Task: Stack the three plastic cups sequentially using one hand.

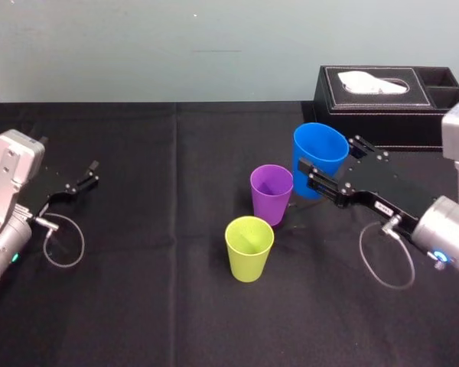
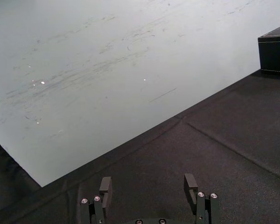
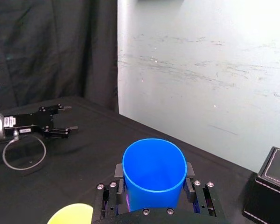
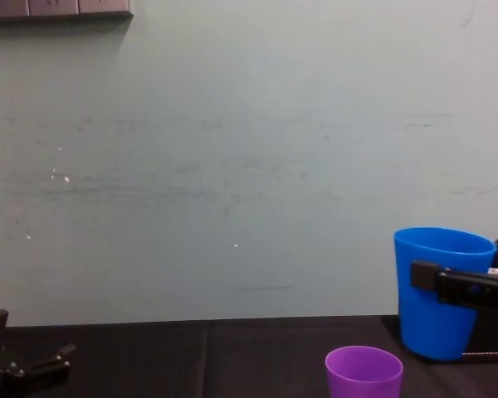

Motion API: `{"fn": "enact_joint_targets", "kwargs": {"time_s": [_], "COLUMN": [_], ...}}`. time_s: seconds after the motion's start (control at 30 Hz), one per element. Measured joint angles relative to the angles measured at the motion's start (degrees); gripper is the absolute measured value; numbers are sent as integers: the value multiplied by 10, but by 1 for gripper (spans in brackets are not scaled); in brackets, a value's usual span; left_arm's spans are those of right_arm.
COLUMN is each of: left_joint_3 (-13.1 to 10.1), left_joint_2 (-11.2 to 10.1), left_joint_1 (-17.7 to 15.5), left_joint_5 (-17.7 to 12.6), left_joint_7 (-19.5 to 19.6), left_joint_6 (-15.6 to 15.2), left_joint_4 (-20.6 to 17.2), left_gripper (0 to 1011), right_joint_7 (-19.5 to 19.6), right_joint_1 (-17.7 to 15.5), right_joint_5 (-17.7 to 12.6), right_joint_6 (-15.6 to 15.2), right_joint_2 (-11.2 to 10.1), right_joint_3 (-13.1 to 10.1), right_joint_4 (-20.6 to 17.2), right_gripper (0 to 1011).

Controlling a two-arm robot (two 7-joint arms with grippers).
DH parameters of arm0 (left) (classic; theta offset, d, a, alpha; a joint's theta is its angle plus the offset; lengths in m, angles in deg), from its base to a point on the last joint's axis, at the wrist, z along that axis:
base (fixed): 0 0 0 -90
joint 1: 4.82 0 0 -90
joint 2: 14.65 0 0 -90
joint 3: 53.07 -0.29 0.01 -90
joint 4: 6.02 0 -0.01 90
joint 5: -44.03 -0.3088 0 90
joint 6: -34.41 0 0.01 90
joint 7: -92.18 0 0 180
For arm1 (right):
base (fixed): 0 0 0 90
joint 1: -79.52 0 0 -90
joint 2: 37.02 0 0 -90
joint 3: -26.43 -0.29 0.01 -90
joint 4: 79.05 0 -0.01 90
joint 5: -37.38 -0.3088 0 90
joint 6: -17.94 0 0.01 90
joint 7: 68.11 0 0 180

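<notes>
jaws of your right gripper pinch blue cup across its wall, cup upright, lifted off black cloth, just beside purple cup. yellow-green cup stands nearer robot. left gripper parked far left, jaws spread, holding nothing. risks for you: smooth tapered plastic may slip or tilt between flat fingers; off-centre descent could clip purple rim and topple that light cup; thin wall may flex under harder squeeze.

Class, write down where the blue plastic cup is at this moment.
In the head view the blue plastic cup is upright right of centre, gripped by the right gripper, behind-right of the purple plastic cup and before the black tissue box.
</notes>
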Motion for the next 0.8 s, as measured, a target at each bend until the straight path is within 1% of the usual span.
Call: {"fn": "enact_joint_targets", "kwargs": {"time_s": [0.03,0.07,0.1,0.17,0.23,0.37,0.43,0.7,0.8], "left_joint_3": [0,0,0,0,0,0,0,0,0], "left_joint_2": [0,0,0,0,0,0,0,0,0], "left_joint_1": [0,0,0,0,0,0,0,0,0], "left_joint_5": [0,0,0,0,0,0,0,0,0], "left_joint_7": [0,0,0,0,0,0,0,0,0], "left_joint_6": [0,0,0,0,0,0,0,0,0], "left_joint_4": [0,0,0,0,0,0,0,0,0], "left_gripper": [1011,1011,1011,1011,1011,1011,1011,1011,1011], "right_joint_7": [0,0,0,1,2,3,2,0,-3], "right_joint_1": [9,9,19,28,45,59,71,94,105], "right_joint_5": [2,2,5,8,14,19,24,35,42], "right_joint_6": [-2,-2,-3,-4,-8,-10,-10,-10,-10], "right_joint_2": [3,3,7,10,17,24,30,42,47], "right_joint_3": [5,5,11,16,27,36,45,61,70], "right_joint_4": [7,7,14,22,38,54,69,92,103], "right_gripper": [732,732,732,732,732,732,732,732,732]}}
